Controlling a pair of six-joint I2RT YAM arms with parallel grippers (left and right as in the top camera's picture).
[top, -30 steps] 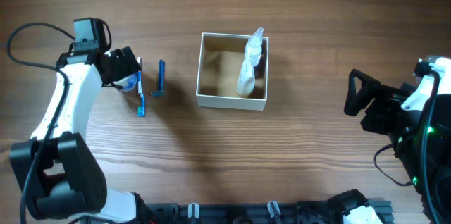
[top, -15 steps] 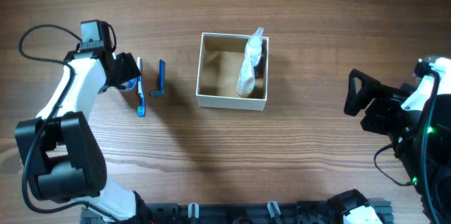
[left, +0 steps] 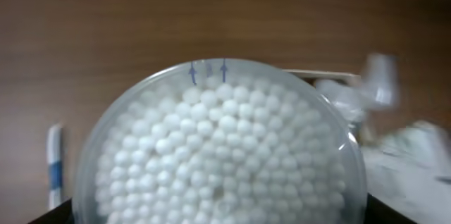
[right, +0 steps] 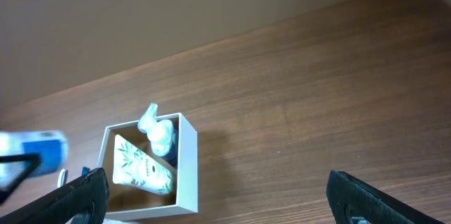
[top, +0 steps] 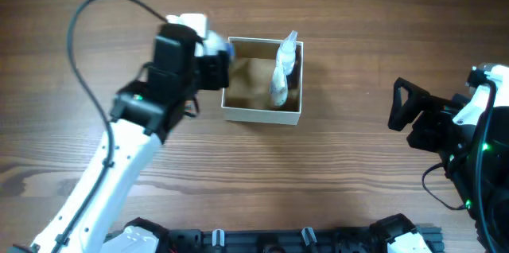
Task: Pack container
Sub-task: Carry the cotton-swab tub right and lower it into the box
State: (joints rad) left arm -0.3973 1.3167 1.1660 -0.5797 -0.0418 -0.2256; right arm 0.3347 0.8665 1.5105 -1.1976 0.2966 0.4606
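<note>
The container (top: 261, 114) is a square open-top box with white walls and a tan inside, at the table's middle. A white leaf-print tube (top: 283, 70) leans in its right half. My left gripper (top: 213, 46) is shut on a round blue jar of cotton swabs (top: 208, 40) and holds it just above the container's left wall. The jar's clear lid (left: 222, 146) fills the left wrist view, with the container's rim (left: 317, 75) behind it. My right gripper (top: 407, 114) is open and empty at the far right. The right wrist view shows the container (right: 187, 171) and the tube (right: 141, 164).
A white and blue toothbrush (left: 54, 164) lies on the wood left of the jar in the left wrist view. In the overhead view my left arm (top: 135, 138) crosses the table's left half and hides that spot.
My left gripper has lifted the jar from the far left and carried it right, up to the container's left wall. The right arm has not moved.
</note>
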